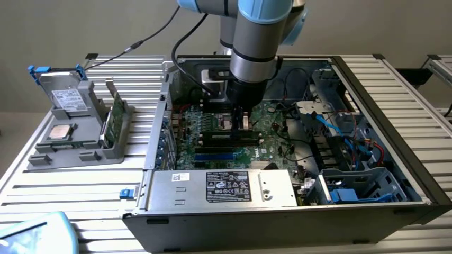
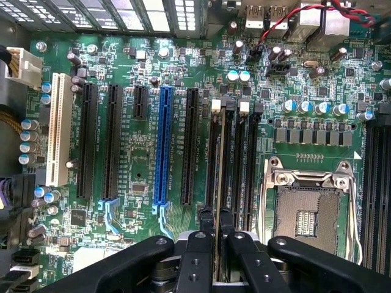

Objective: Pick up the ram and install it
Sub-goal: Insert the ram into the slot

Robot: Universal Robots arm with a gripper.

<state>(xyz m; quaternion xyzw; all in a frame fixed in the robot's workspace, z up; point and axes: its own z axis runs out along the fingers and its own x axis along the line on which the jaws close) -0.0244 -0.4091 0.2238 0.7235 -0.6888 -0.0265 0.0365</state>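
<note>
- Wrist view showed the tool [image 2: 215, 218] closed on the ram [image 2: 220, 159], its fingertips [image 2: 204, 221] pinching the thin green stick edge-on with little more than the board's thickness between them.
- Seen in the exterior view, the tool [image 1: 240, 120] hung low inside the computer case [image 1: 395, 114], straight above the motherboard [image 1: 201, 123].
- The ram ran out ahead of the fingertips, lined along one of the black memory slots [image 2: 250, 165] directly beneath the tool.
- The blue slot [image 2: 162, 146] lay off to one side of the tool and the processor socket [image 2: 308, 210] to the other.
- The pick-up looked done and the installing step was in hand. Whether the stick's lower edge had entered its slot could not be told.
- Seating it would likely call for keeping the stick upright and parallel to the slot, and for an even push straight down. The white latch [image 2: 215, 105] at the slot's far end would need to be free to close.
</note>
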